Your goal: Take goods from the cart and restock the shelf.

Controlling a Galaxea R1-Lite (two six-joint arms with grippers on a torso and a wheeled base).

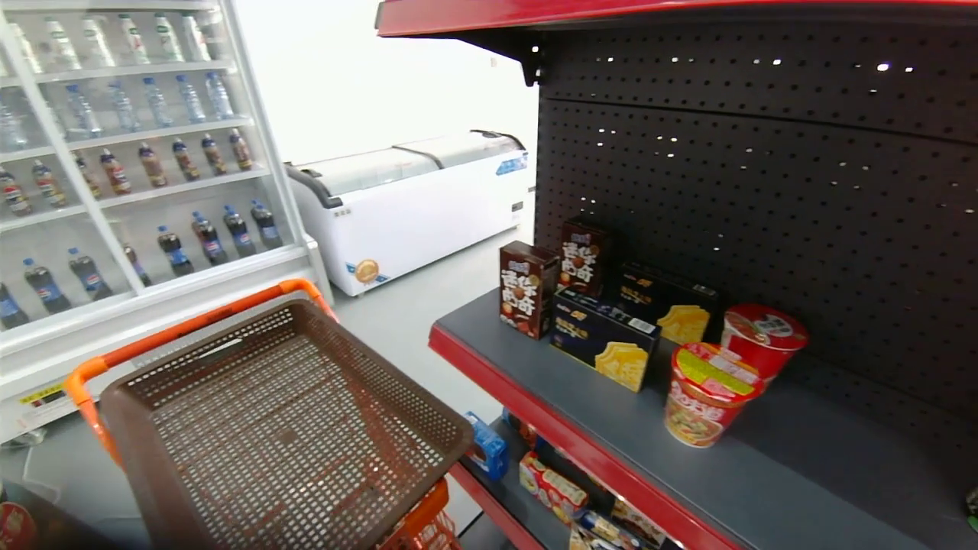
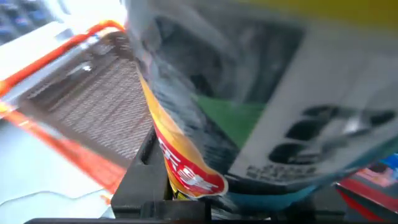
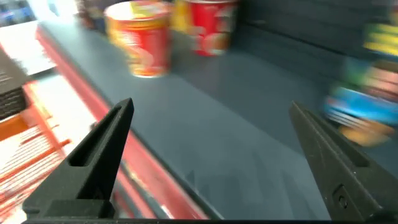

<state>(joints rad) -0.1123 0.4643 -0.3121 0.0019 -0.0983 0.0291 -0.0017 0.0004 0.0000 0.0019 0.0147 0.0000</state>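
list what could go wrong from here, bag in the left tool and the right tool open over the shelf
1. The snack bag is up by the cart basket, not yet at the shelf. If the hold is loose, it might drop back in or fall to the floor.
2. The right tool is open and low over the shelf board, with cup noodles just ahead. A forward sweep could tip them.

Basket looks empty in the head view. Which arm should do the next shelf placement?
Left. That arm seems to hold a packet close before its wrist camera, ready to set on the shelf. The right gripper hangs open and empty over the shelf.
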